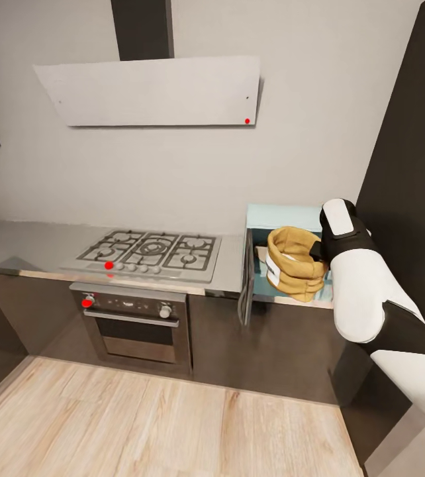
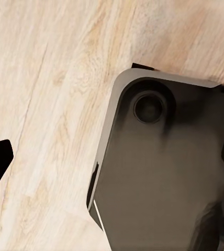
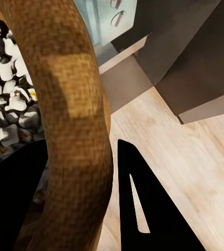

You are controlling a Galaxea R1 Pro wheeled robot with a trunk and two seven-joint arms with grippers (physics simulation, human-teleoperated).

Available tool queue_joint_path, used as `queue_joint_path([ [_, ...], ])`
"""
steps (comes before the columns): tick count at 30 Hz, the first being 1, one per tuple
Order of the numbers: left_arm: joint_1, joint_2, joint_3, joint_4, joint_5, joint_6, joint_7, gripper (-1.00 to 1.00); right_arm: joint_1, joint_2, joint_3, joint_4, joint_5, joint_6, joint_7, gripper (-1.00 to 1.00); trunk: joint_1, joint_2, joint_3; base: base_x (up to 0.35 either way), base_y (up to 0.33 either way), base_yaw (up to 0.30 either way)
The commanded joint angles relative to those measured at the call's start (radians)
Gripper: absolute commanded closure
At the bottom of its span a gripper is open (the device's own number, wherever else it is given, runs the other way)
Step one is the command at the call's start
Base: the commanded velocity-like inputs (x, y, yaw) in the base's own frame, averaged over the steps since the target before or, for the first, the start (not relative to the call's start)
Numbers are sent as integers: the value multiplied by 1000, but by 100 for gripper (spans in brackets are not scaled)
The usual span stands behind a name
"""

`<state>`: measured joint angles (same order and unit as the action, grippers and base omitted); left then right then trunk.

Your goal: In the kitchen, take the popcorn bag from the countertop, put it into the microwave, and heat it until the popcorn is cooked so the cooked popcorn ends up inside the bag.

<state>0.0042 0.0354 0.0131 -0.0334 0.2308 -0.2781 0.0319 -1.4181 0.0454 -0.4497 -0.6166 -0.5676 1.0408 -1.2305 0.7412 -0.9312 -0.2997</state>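
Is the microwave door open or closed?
Open. In the head view the microwave has its door swung out toward the room, and the popcorn bag, held in the right claw, sits at the opening.

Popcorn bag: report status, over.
Right gripper shut on popcorn bag rim, at open microwave. Microwave door swung open. Left gripper state unclear.

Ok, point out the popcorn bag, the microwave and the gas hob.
popcorn bag (image 1: 296,265), head view, its tan side.
microwave (image 1: 285,215), head view, its mint top panel.
gas hob (image 1: 151,250), head view, its centre burner grate.
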Motion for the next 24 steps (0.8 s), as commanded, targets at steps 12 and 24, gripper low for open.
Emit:
queue_joint_path([
  [12,0,-2,1,-2,-1,-1,2,-100,-1,-3,3,-1,-6,6,-12,100,0,-1,-1,0,0,0],
  [24,0,-1,0,-2,1,-1,2,-100,10,-4,3,58,-5,6,-11,100,0,-1,-1,0,0,0],
])
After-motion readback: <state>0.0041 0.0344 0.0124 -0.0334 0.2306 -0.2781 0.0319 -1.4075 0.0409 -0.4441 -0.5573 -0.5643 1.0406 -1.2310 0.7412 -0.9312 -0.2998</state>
